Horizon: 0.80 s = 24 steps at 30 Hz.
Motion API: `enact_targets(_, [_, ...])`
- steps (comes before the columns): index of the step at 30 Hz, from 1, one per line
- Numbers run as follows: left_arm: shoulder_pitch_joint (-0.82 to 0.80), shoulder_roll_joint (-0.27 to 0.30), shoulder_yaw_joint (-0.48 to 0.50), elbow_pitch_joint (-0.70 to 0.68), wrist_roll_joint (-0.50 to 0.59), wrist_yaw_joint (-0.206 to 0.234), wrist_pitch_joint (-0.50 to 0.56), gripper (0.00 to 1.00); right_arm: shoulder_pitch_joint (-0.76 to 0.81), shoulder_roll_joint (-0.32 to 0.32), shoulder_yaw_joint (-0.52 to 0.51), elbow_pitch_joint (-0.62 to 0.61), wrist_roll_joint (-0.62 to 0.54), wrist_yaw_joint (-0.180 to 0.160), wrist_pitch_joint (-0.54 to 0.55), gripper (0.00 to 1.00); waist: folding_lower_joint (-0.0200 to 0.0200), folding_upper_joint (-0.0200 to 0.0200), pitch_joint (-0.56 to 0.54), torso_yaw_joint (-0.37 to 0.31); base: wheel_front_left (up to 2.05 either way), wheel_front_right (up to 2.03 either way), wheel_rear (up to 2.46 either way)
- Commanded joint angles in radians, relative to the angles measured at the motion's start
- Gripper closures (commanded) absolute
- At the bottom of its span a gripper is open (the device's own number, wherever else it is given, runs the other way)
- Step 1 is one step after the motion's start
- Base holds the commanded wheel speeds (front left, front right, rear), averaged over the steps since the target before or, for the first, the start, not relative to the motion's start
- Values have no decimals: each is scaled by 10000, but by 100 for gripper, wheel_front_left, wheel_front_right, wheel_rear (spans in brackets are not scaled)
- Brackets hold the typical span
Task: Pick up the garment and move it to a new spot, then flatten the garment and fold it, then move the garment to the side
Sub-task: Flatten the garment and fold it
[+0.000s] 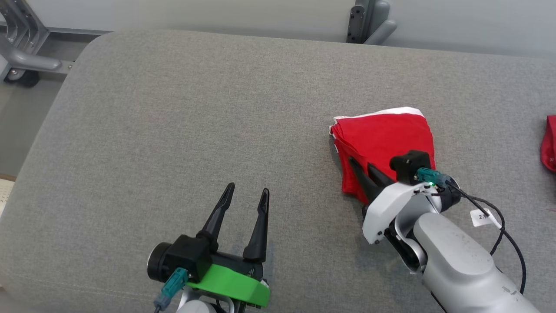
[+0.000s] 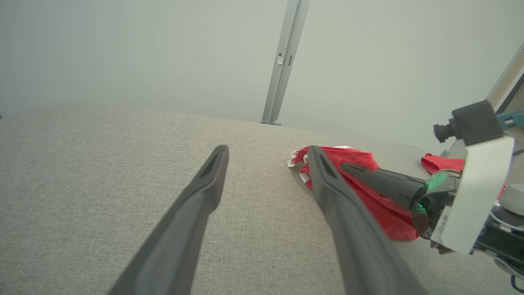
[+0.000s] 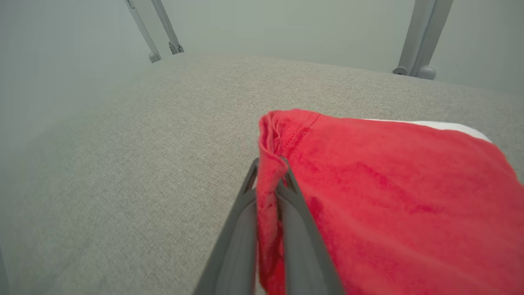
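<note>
The garment (image 1: pixel 382 139) is red with a white edge, folded into a compact stack on the grey cushion (image 1: pixel 195 130), right of centre. My right gripper (image 1: pixel 360 167) reaches into its near-left edge and is shut on the red fabric; in the right wrist view the two fingers pinch the garment (image 3: pixel 389 184) hem at my right gripper (image 3: pixel 269 168). My left gripper (image 1: pixel 246 191) hovers open over bare cushion at the lower middle, apart from the cloth. The left wrist view shows my left gripper (image 2: pixel 266 153) open, with the garment (image 2: pixel 360 157) and the right gripper (image 2: pixel 348 167) to its right.
Another red cloth (image 1: pixel 549 143) lies at the cushion's far right edge. Grey metal frame legs (image 1: pixel 369 21) stand behind the cushion, and a wheeled stand (image 1: pixel 21 48) at the far left. A black cable with a white tag (image 1: pixel 484 217) hangs from my right wrist.
</note>
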Motion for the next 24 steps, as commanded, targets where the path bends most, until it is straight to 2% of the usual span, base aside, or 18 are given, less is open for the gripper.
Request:
enact_targets(1, [-17, 6, 36, -36, -6, 31, -21, 0, 187, -46, 51, -95, -11, -7, 62, 86, 0, 0, 20, -30, 0, 0, 0])
enact_targets(2, [-25, 8, 39, -46, -26, 39, -21, 0, 310, -51, 143, -185, -4, -7, 152, 53, 0, 0, 37, -50, 0, 0, 0])
enact_targets(3, [-41, 8, 34, -46, -38, 46, -21, 0, 418, -64, 197, -282, 18, -7, 220, 0, 0, 0, 43, -64, 0, 0, 0])
enact_targets(7, [-48, 8, 78, -40, -47, 81, -21, 0, 1087, 16, 443, -921, 496, -6, 616, 0, 0, 0, -2, -171, 0, 0, 0])
enact_targets(10, [48, 7, 169, 32, -46, 111, -21, 0, 1679, -58, 918, -1794, 1281, -6, 1043, 0, 0, 0, -103, -322, 0, 0, 0])
enact_targets(14, [267, 7, 357, 112, -37, 197, -21, 0, 2296, -432, 958, -2724, 1670, -9, 576, 0, 0, 0, -360, -658, 0, 0, 0])
enact_targets(18, [596, 10, 853, 248, -47, 283, -21, 0, 2700, -502, 231, -2891, 1126, -6, -572, 0, 0, 0, -839, -1271, 0, 0, 0])
enact_targets(24, [1080, 45, 1593, 364, 108, 340, -21, 0, 3068, -311, -1306, -2760, -220, -6, -1030, 0, 0, 0, -1406, -1929, 0, 0, 0])
